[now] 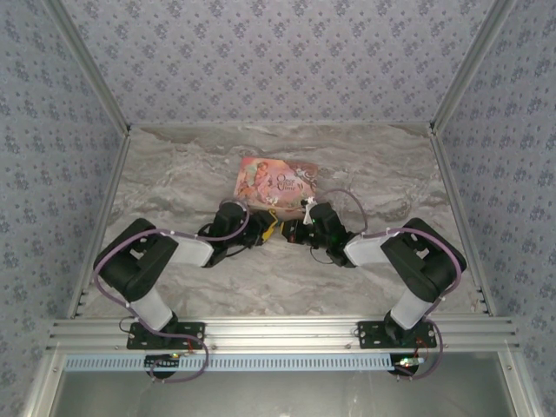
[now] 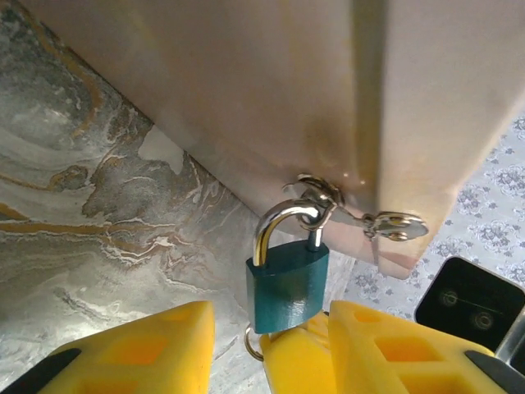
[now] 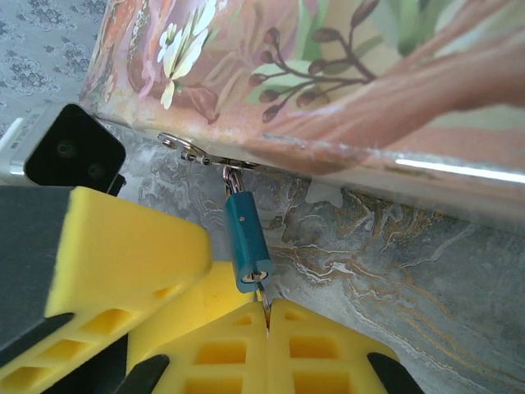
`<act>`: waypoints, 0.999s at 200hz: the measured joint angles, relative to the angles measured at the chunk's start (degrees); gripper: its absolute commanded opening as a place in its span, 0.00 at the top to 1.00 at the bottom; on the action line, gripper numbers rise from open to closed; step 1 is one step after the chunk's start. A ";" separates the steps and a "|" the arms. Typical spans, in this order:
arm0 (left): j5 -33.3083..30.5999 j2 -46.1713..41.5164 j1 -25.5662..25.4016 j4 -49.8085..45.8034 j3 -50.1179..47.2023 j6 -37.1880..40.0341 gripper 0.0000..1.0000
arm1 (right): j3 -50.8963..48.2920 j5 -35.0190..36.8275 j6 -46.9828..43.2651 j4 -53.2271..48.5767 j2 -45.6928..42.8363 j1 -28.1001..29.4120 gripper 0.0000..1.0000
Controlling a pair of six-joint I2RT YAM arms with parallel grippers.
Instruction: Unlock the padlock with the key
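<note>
Teal padlock [image 2: 287,283] hanging from pink box [image 3: 328,74] hasp [image 2: 385,223], left gripper [image 2: 267,316] jaws parted either side of it, right gripper [image 3: 267,324] jaws pinched on key [image 3: 265,299] at padlock's base

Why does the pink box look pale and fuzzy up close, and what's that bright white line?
Left wrist view: the pink box sits right at the lens, so its side is soft and washed out, while the padlock is sharp. Right wrist view: the white line is light glaring off the box's glossy edge, and its flowers show fairly clearly. Top view: even light.
</note>
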 measured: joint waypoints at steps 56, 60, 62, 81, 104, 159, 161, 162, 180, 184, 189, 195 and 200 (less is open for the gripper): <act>-0.17 2.40 -0.26 3.19 0.00 -1.33 0.69 | 0.28 0.15 0.00 -1.22 0.00 0.00 1.00; -0.20 2.45 -0.31 3.39 0.00 -1.29 0.69 | 0.33 0.15 0.00 -1.31 0.00 0.00 1.00; -0.20 2.47 -0.31 3.43 0.00 -1.31 0.69 | 0.33 0.17 0.00 -1.40 0.00 0.00 1.00; -0.24 2.60 -0.35 4.00 0.00 -1.46 0.70 | 0.44 0.20 0.00 -1.81 -0.20 0.00 1.00; -0.20 3.02 -0.37 4.63 0.02 -1.55 0.69 | 0.44 0.28 0.00 -2.29 -0.57 0.00 1.00; -0.17 4.33 -0.63 6.51 0.22 -1.92 0.68 | 0.66 0.66 0.09 -3.04 -0.74 -0.07 1.00; -0.17 4.39 -0.63 6.58 0.28 -1.92 0.68 | 0.68 0.66 0.13 -3.06 -0.74 -0.07 1.00; -0.17 4.42 -0.63 6.62 0.31 -1.92 0.68 | 0.70 0.66 0.15 -3.08 -0.74 -0.07 1.00; -0.07 5.49 -0.63 7.69 0.81 -2.40 0.67 | 0.87 0.87 0.44 -3.74 -0.96 -0.17 1.00; 0.00 5.70 -0.63 8.00 0.92 -2.54 0.67 | 0.92 0.94 0.46 -3.85 -0.96 -0.24 1.00; 0.07 5.97 -0.66 8.41 0.98 -2.62 0.67 | 0.98 1.09 0.48 -4.09 -1.05 -0.24 1.00; 0.09 6.25 -0.74 8.81 1.07 -2.78 0.67 | 1.07 1.14 0.63 -4.28 -1.07 -0.28 1.00; 0.09 6.43 -0.74 9.03 1.11 -2.84 0.67 | 1.11 1.20 0.68 -4.39 -1.09 -0.31 1.00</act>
